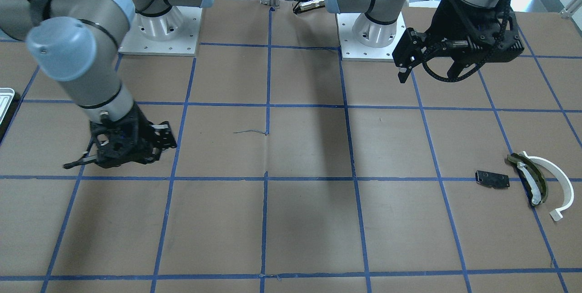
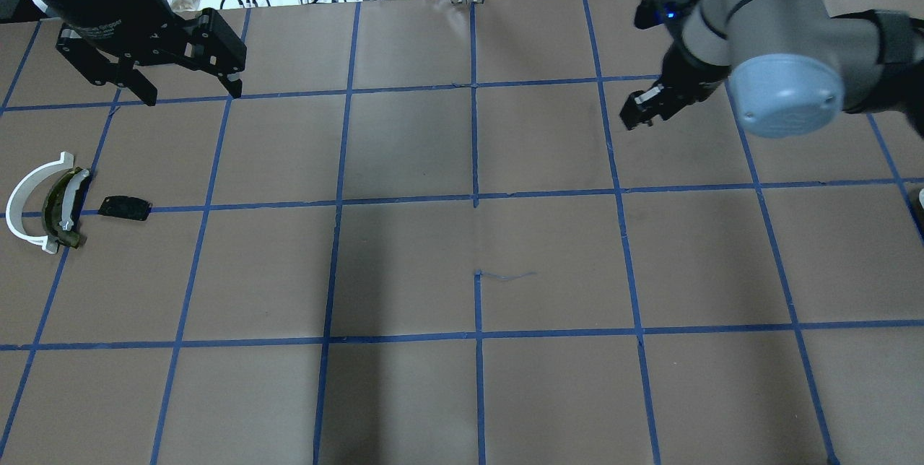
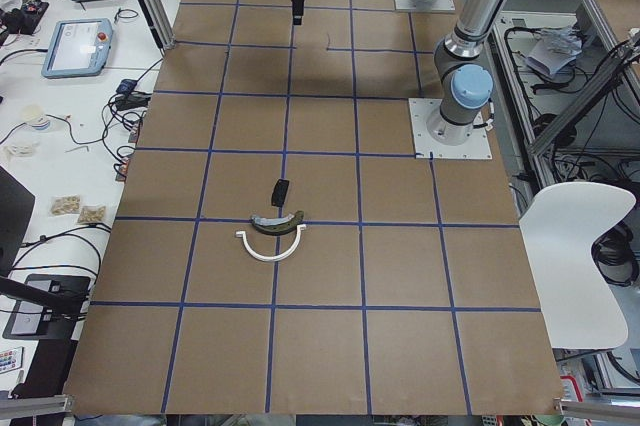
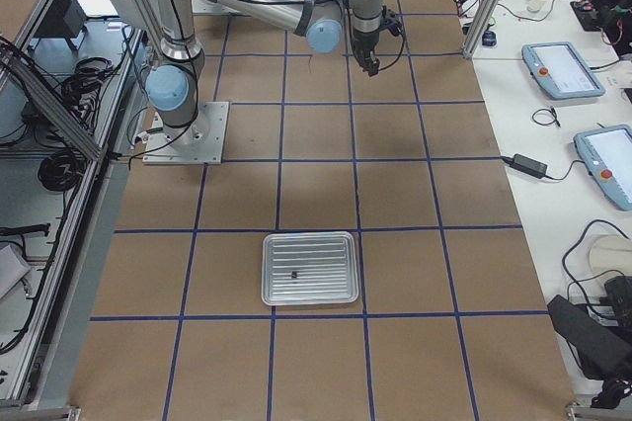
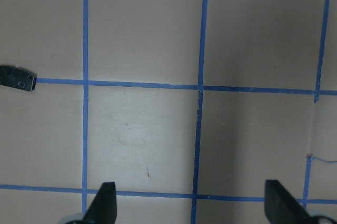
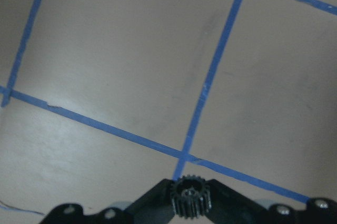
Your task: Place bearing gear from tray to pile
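Note:
My right gripper (image 6: 189, 203) is shut on a small black bearing gear (image 6: 189, 196) and holds it above the brown table; it also shows in the overhead view (image 2: 637, 115) and the front view (image 1: 75, 164). The silvery tray (image 4: 309, 293) lies at the table's right end, with a small dark part (image 4: 294, 273) in it. The pile lies at the far left: a black plate (image 2: 125, 206), a white half-ring arc (image 2: 13, 201) and an olive-green curved piece (image 2: 54, 209). My left gripper (image 2: 191, 94) is open and empty, high behind the pile.
Blue tape lines grid the brown table. The two arm bases (image 1: 159, 29) stand on white plates at the robot's edge. A thin loose thread (image 2: 505, 276) lies near the table's middle. Cables and tablets sit beyond the far edge (image 4: 563, 70).

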